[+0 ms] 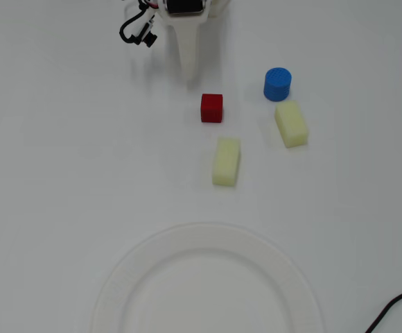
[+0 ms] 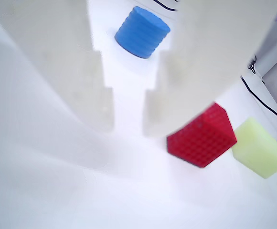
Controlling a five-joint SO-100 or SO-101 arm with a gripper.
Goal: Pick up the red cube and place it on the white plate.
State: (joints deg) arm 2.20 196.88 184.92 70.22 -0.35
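Now, step: approach; my gripper (image 2: 129, 107) hangs parted, empty, beside the small ridged red cube (image 2: 203, 138).
Next: shift to straddle it, clamp, carry to the big round white plate (image 1: 118, 277).

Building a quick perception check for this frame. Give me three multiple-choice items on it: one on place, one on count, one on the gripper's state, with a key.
1. In the overhead view, where does the red cube lie?
A. On the white plate
B. On the table, above the plate
C. On top of the blue cylinder

2. How many pale yellow blocks are in the overhead view?
A. One
B. Two
C. Four

3. What is the gripper doing?
A. Holding the red cube
B. Holding the blue cylinder
C. Holding nothing

Key:
1 B: the cube sits on bare table, well clear of the white plate.
2 B: one block below the cube, another under the blue cylinder.
3 C: the wrist view shows only table between the fingers.
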